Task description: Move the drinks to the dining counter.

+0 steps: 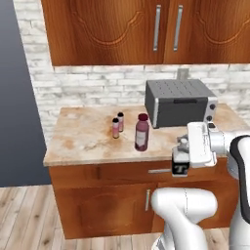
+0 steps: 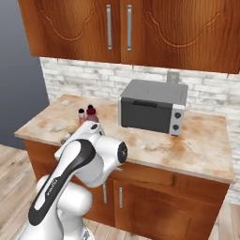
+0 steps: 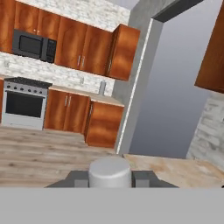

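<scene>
My gripper (image 1: pixel 181 155) is shut on the clear-necked black bottle marked "T" (image 1: pixel 180 168), holding it upright in front of the counter's front edge. In the hand view the bottle's pale cap (image 3: pixel 110 171) sits between my fingertips (image 3: pixel 78 178). On the short marble-topped cabinet (image 1: pixel 83 146) stand the tall maroon bottle (image 1: pixel 141 132) and, left of it, two tiny pink black-capped bottles (image 1: pixel 115 128) (image 1: pixel 120 121). From the right base view my arm covers most of them; the maroon bottle's top (image 2: pixel 91 112) and both pink bottles' caps peek out. The dining counter is out of view.
A grey toaster oven (image 1: pixel 179 101) (image 2: pixel 152 105) stands at the back of the counter, right of the bottles. Wooden wall cabinets (image 1: pixel 146 29) hang above. The hand view looks across wood floor to a stove (image 3: pixel 24 105), a microwave (image 3: pixel 34 44) and more cabinets.
</scene>
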